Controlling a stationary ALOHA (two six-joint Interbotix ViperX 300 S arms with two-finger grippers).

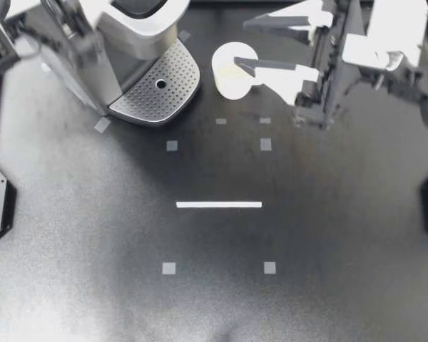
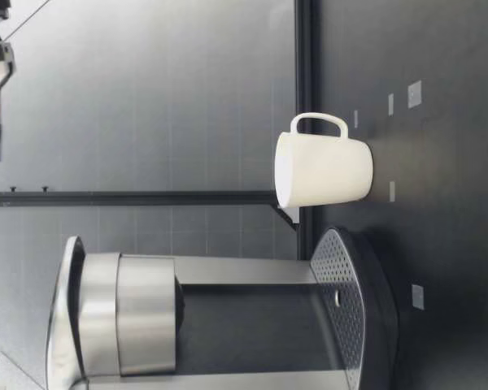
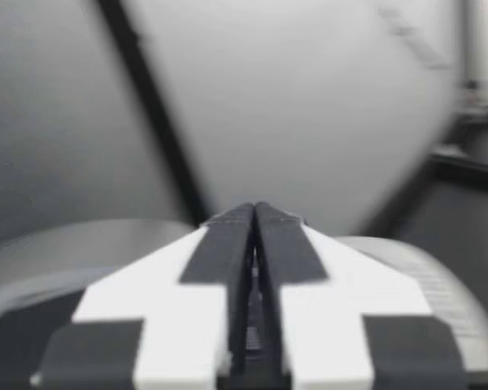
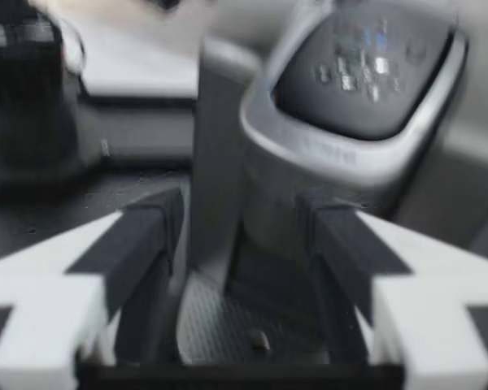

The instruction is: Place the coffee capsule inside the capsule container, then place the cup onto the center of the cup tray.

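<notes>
The white cup (image 1: 225, 78) stands upright on the table (image 1: 214, 306). It is just beside the cup tray (image 1: 139, 100) but apart from it, on the side toward my right arm. In the low view the cup (image 2: 325, 171) rests on its base with its handle turned away from the coffee machine (image 2: 146, 317), and open space shows above its rim.

My right gripper (image 1: 241, 44) hangs over the cup with its two fingers spread wide and nothing between them. From above, one finger crosses the cup's rim, but the low view shows nothing touching the cup. In the right wrist view the fingers (image 4: 138, 244) stand well apart. Between them lies the perforated cup tray (image 4: 220, 325), with the coffee machine (image 4: 342, 97) rising ahead of it.

My left gripper (image 3: 254, 213) has its fingers pressed together tip to tip and holds nothing. Beneath it curves a rounded grey surface, probably the top of the machine, though the blur leaves that uncertain.

The dark panel (image 4: 366, 65) on top of the machine carries small light marks, and a line of print runs along the silver rim below it. Both are too blurred to read.

Nearer the table's middle lies a white strip (image 1: 219, 204), well apart from the cup. Small grey squares (image 1: 265, 144) are scattered around it.
</notes>
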